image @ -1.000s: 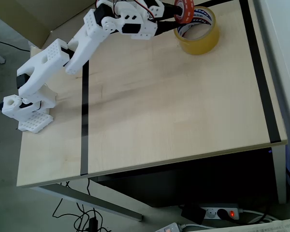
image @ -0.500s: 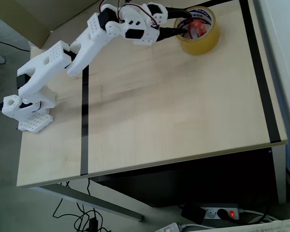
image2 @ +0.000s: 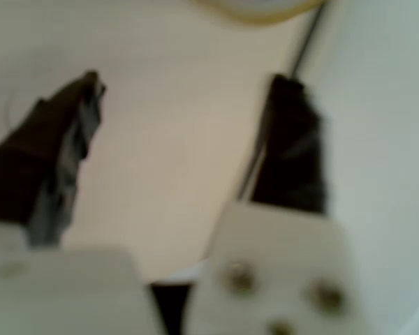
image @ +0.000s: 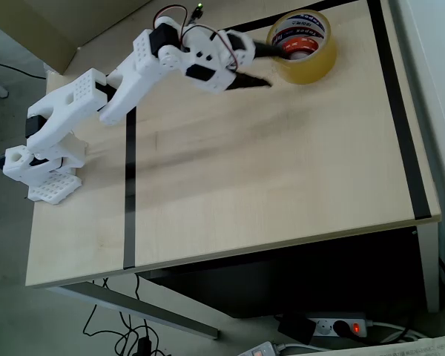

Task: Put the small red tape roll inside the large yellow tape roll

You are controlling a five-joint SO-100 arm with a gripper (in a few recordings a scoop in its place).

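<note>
1. The gripper (image: pixel 261 65) stands wide open and holds nothing. In the overhead view its two dark fingers are spread, one reaching to the yellow roll's left rim and the other over bare table just beside the roll. In the wrist view the gripper (image2: pixel 188 132) shows plain wood between its blurred fingers.

2. The small red tape roll (image: pixel 302 52) lies inside the large yellow tape roll (image: pixel 304 67), at the far end of the wooden table (image: pixel 282 170), near the black tape line (image: pixel 394 111) that runs along the table's right side.

3. The placing looks done, so the step in hand is probably to withdraw. To do that well, the arm should lift and pull back along its own line, keeping the upper finger off the yellow rim. A sideways drag could slide the yellow roll across the smooth tabletop and carry the red one with it.

4. The yellow roll lies flat, with its open centre facing up and its axis vertical. Being round, it has no long axis in the table plane.

5. The red roll sits toward the lower part of the yellow roll's white printed core. I cannot tell whether it lies fully flat or leans against the inner wall.

6. In the wrist view only a yellow arc of the large roll shows at the top edge.
</note>
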